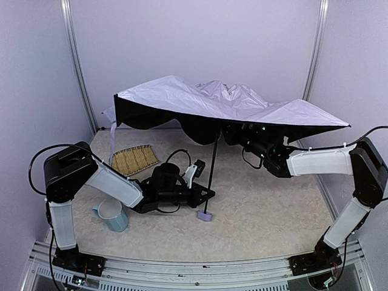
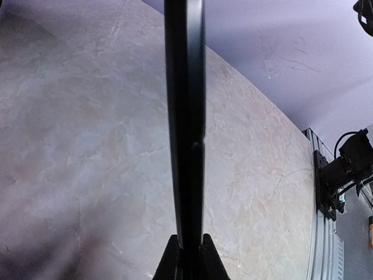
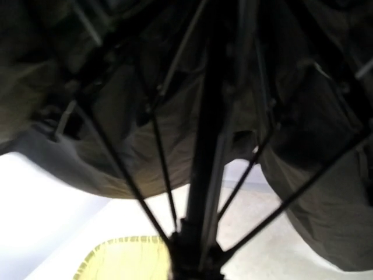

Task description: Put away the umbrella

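The umbrella stands open on the table. Its pale lavender-white canopy [image 1: 224, 100] with black lining spreads over the back. The thin black shaft [image 1: 213, 163] runs down to the small lavender handle knob [image 1: 205, 215], which rests on the table. My left gripper [image 1: 205, 194] is shut on the lower shaft [image 2: 185, 116], which is clamped between its fingertips [image 2: 187, 248]. My right gripper [image 1: 233, 134] reaches under the canopy. It is closed around the upper shaft at the runner [image 3: 192, 259], among the ribs and dark lining [image 3: 315, 175]; its fingers are mostly hidden.
A woven bamboo tray [image 1: 134, 159] lies at the back left and also shows in the right wrist view [image 3: 122, 259]. A light blue cup [image 1: 112, 215] stands beside my left arm. The canopy reaches close to the side and back walls.
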Controlling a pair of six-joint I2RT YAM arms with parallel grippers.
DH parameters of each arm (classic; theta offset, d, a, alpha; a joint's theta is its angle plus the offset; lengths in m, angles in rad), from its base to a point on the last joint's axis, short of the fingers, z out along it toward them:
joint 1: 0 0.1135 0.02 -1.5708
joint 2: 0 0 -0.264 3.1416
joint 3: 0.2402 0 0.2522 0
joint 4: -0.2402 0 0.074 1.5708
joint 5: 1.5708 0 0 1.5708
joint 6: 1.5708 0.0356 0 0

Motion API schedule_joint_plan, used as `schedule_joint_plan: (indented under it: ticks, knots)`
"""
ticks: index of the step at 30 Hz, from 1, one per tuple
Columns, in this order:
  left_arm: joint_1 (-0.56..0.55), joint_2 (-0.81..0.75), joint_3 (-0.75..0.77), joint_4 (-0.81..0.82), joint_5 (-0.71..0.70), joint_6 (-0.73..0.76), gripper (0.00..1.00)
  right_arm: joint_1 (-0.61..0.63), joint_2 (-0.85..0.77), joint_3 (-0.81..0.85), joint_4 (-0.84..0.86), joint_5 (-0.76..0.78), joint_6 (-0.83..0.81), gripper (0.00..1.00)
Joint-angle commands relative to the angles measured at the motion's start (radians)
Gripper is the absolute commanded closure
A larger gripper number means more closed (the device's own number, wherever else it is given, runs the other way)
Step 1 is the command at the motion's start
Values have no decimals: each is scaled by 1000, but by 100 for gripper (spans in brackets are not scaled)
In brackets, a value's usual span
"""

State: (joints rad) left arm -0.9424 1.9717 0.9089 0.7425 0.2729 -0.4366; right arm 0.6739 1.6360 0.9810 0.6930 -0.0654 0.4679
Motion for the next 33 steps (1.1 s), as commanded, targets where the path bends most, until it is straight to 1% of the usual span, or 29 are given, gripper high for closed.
schedule_joint_plan:
  ticks: [1,7,14,18,21,23,26,29,31,32,33]
  knots:
    - [45,-64,106,322,-82,43,100,97,40,-129,-274,-144,-47,91]
    - [48,-65,113,314,-87,61,100,124,15,-187,-273,-102,-30,89]
    - [47,-58,125,307,-86,59,100,164,24,-196,-287,-88,-24,87]
    - [45,-53,115,303,-83,58,100,163,4,-210,-257,-66,-15,87]
    - [42,-57,92,312,-89,55,100,160,-16,-186,-255,-46,-15,85]
    - [37,-62,81,311,-93,61,100,152,-23,-165,-251,-47,-16,80]
    - [21,-71,69,293,-105,112,100,139,-19,-122,-243,-42,-16,65]
    - [3,-86,57,272,-123,162,100,132,-6,-94,-244,-24,-24,58]
    - [-6,-94,60,244,-113,204,100,125,-5,-94,-227,-29,-27,58]
    - [-10,-97,61,236,-100,215,100,123,-10,-98,-214,-33,-26,62]
    - [-16,-99,61,229,-90,229,100,119,-16,-103,-203,-36,-27,69]
